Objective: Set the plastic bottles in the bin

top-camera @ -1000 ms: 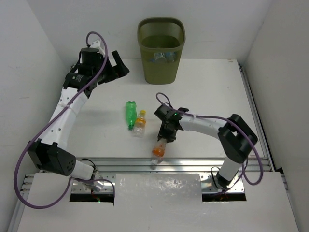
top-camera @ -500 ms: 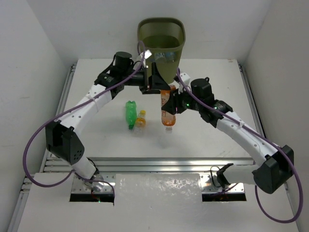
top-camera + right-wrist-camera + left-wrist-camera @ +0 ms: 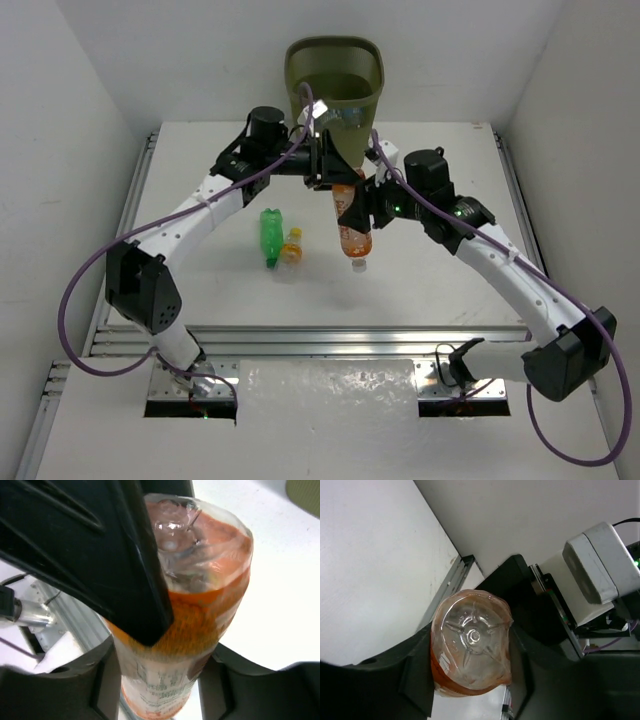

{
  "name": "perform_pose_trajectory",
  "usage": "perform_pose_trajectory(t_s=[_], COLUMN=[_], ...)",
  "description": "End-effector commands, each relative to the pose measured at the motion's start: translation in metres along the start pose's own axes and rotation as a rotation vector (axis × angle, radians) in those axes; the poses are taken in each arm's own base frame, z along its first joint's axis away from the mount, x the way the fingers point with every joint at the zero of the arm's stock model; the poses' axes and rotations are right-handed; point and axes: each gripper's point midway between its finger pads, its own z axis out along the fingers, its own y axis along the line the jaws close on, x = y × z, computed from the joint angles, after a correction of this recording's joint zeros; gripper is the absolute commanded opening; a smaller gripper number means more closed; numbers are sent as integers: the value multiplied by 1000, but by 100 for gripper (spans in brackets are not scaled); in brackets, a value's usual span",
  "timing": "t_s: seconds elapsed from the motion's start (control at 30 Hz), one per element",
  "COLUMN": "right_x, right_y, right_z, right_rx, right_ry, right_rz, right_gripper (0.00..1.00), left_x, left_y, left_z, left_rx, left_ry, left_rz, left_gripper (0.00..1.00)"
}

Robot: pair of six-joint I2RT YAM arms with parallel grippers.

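An orange plastic bottle (image 3: 352,228) hangs cap-down above the table, just in front of the olive-green bin (image 3: 312,125). My left gripper (image 3: 333,180) is shut on the bottle's base (image 3: 472,645), one finger on each side. My right gripper (image 3: 366,210) sits lower on the labelled body (image 3: 200,605), and both its fingers (image 3: 100,685) lie against it. On the table to the left lie a green bottle (image 3: 269,235) and a small orange-capped bottle (image 3: 290,250). A clear bottle (image 3: 350,116) shows inside the bin.
White walls close in the table on the left, back and right. An aluminium rail (image 3: 320,340) runs along the near edge. The left gripper's black finger (image 3: 100,555) fills the upper left of the right wrist view, and a corner of the bin (image 3: 306,492) shows at the top right.
The right arm lifted the orange bottle from the near edge to just before the bin. The left arm swung in and closed on its base. The right jaws have eased a little.
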Motion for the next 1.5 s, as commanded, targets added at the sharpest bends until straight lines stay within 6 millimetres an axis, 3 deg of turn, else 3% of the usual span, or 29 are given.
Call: perform_pose_trajectory(t_s=[0.0, 0.03, 0.07, 0.1, 0.13, 0.27, 0.3, 0.4, 0.57, 0.77, 0.87, 0.9, 0.93, 0.97, 1.0, 1.03, 1.07, 1.13, 1.17, 1.33, 1.37, 1.47], right_x=[-64, -66, -69, -68, -72, -60, -59, -55, -53, -41, -33, -31, -30, -28, -26, -25, -24, -20, -18, 5, 1, 11], right_y=[2, -2, -7, -13, -17, -42, -47, -55, -60, -55, -53, -51, -49, -48, -47, -47, -46, -46, -44, -43, -38, -41], right_z=[-15, -17, -20, -24, -28, -52, -59, -89, -131, -140, -140, -140, -139, -138, -137, -136, -134, -126, -121, -69, -58, -23], right_rx=[-7, 8, 28, 69, 93, 285, 325, 437, 565, 568, 557, 549, 539, 532, 523, 517, 512, 499, 475, 374, 327, 303], right_ry=[-181, -188, -197, -195, -201, -137, -135, -141, -174, -153, -144, -145, -142, -137, -132, -126, -120, -92, -79, 7, -7, 25], right_rz=[-17, 5, 16, 31, 29, 38, 26, 11, 19, 46, 63, 70, 73, 77, 80, 85, 89, 111, 125, 279, 319, 419], right_gripper=[32, 63, 85, 99, 99, 99, 99, 99, 99, 99, 99, 99, 99, 99, 99, 99, 99, 99, 99, 99, 99, 99], left_x=[3, -3, -13, -26, -36, -115, -144, -200, -272, -334, -354, -360, -363, -365, -368, -369, -368, -370, -369, -367, -364, -355], left_y=[-17, -21, -19, -24, -24, -23, -31, -41, -44, -65, -50, -32, -21, -9, 12, 20, 30, 40, 41, -18, -40, -74], left_z=[9, 8, 8, 6, 5, -22, -39, -74, -121, -151, -164, -167, -169, -169, -165, -162, -156, -151, -149, -183, -196, -226], left_rx=[71, 65, 30, 4, -25, -210, -208, -203, -137, 122, 132, 119, 100, 81, 59, 59, 49, 40, 43, 68, 77, 4], left_ry=[23, 3, -44, -81, -118, -384, -465, -644, -897, -1074, -1167, -1192, -1209, -1215, -1207, -1195, -1168, -1152, -1145, -1210, -1227, -1269], left_rz=[40, 60, 73, 104, 120, 162, 169, 177, 195, 267, 242, 220, 204, 186, 157, 146, 128, 124, 120, 215, 247, 311], left_gripper=[0, 0, 0, 0, 0, 0, 0, 0, 0, 0, 0, 3, 12, 30, 37, 45, 67, 85, 99, 100, 100, 100])
